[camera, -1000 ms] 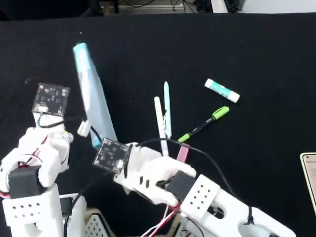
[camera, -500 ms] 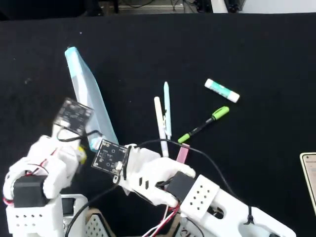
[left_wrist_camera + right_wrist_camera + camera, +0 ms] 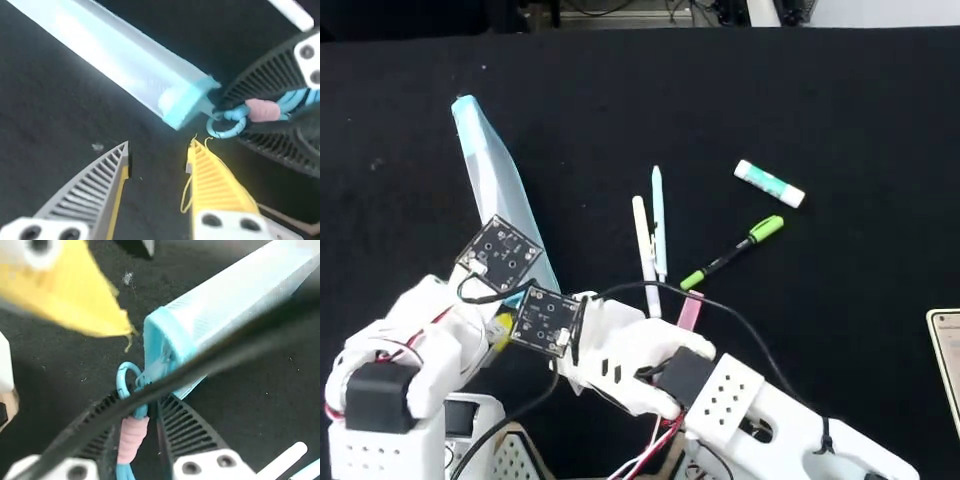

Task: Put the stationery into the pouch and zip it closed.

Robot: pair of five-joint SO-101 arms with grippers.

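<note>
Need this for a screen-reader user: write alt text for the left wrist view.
The left gripper, jaws open, hangs over the black table just short of the end of the pale blue pouch. Beside it the right gripper clamps the blue zip pull.

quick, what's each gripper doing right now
Left gripper: open, holding nothing, next to the end of the pouch.
Right gripper: closed on the zipper pull of the pouch.
</note>
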